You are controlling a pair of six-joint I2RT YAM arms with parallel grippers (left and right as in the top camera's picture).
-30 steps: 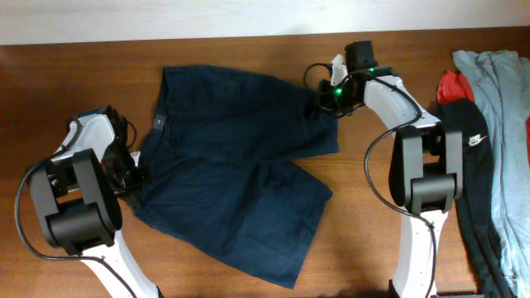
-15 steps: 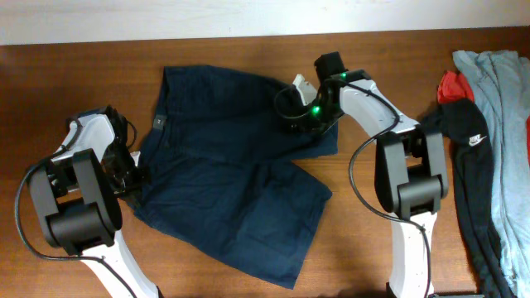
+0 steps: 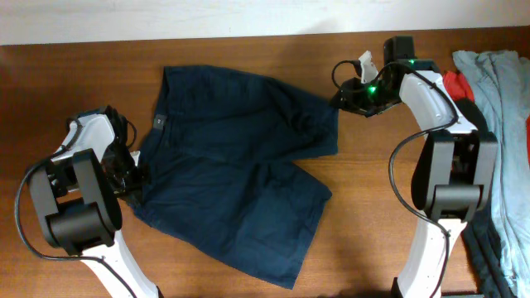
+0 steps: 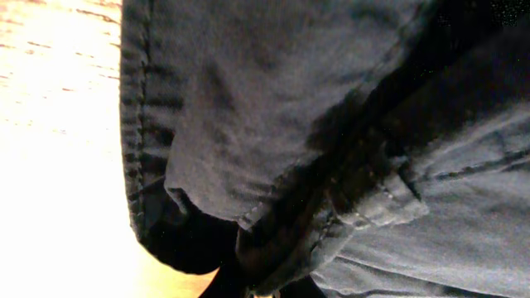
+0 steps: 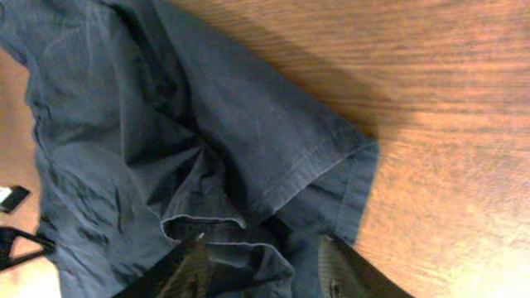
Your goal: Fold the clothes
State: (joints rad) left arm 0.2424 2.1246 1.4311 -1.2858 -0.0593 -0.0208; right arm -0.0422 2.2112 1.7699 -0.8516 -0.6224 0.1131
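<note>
The dark navy shorts (image 3: 240,165) lie spread on the wooden table, waistband to the left and legs to the right. My left gripper (image 3: 137,175) is at the left end of the waistband. In the left wrist view its jaws (image 4: 258,285) are closed on a bunched fold of the shorts (image 4: 273,108). My right gripper (image 3: 341,101) is at the hem corner of the far leg. In the right wrist view its fingers (image 5: 265,266) stand apart, with rumpled hem cloth of the shorts (image 5: 166,124) lying between them.
At the right edge lie a light grey shirt (image 3: 503,124), a red item (image 3: 454,83) and a black garment (image 3: 484,248), partly hidden by the right arm. Bare wood (image 3: 373,190) lies between the shorts and the right arm's base.
My right gripper swung left over the far leg, then back right to the leg's hem corner. The hem corner shifted slightly. The left arm has not moved.
</note>
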